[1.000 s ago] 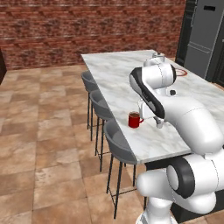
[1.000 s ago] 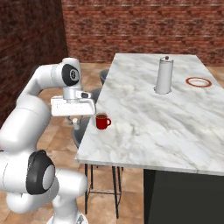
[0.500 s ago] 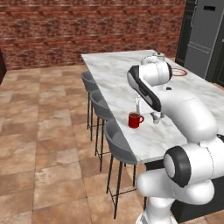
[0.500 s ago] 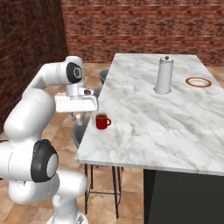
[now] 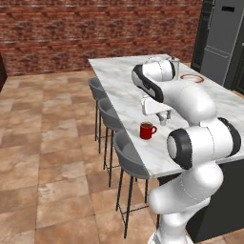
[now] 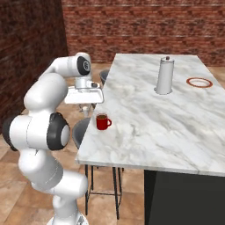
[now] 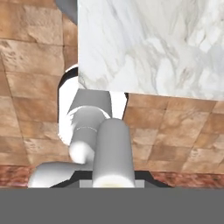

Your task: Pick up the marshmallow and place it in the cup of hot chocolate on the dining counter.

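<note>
marble fills part of both base views: the dining counter [image 5: 125, 83] runs long and white-grey veined, with grey stools [image 5: 127, 157] tucked along its near edge over a tiled floor. the cup of hot chocolate [image 5: 147, 130] is a small red mug standing close to that stool-side edge, its handle turned toward the counter's middle; in the right base view the same mug [image 6: 103, 121] sits just inside the edge. the gripper [image 5: 163, 117] hangs from the white hand well above counter height, on the robot's side of the mug, not touching it. in the right base view the gripper [image 6: 86, 107] reads as outside the counter edge, up and to the left of the mug. its fingers are too small and too hidden under the hand to tell whether they are apart or together, and whether anything sits between them cannot be told either. the marshmallow cannot be made out anywhere. further along stands a tall grey canister [image 6: 165, 76] with a knob, and beyond it a red-rimmed plate [image 6: 199, 82], both well apart from the mug. the hand view looks down on a marble edge [image 7: 148, 48] above the tiles.
</note>
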Tool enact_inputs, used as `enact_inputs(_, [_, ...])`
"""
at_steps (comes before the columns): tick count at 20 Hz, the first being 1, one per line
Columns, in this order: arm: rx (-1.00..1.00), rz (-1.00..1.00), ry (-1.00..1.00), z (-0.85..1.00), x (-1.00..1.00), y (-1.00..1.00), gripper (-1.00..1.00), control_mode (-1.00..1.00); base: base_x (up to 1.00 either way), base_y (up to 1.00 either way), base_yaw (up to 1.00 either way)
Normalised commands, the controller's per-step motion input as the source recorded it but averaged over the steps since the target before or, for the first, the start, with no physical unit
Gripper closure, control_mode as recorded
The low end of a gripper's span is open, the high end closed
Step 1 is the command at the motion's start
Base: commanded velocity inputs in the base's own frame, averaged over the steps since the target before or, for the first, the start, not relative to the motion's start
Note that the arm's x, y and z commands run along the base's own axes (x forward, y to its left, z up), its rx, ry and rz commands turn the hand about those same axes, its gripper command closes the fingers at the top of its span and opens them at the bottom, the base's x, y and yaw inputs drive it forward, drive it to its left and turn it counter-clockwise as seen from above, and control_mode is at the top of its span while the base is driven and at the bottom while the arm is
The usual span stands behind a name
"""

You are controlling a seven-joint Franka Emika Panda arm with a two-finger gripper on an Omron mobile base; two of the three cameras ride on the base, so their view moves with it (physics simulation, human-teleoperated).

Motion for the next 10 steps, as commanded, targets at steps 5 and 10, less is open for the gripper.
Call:
enact_inputs(5, [0.00,0.00,0.08,-0.02,0.44,0.00,1.00,-1.00,0.00,0.00,0.00])
enact_inputs(10, [0.00,0.00,0.05,-0.21,0.30,0.02,1.00,-1.00,0.00,0.00,0.00])
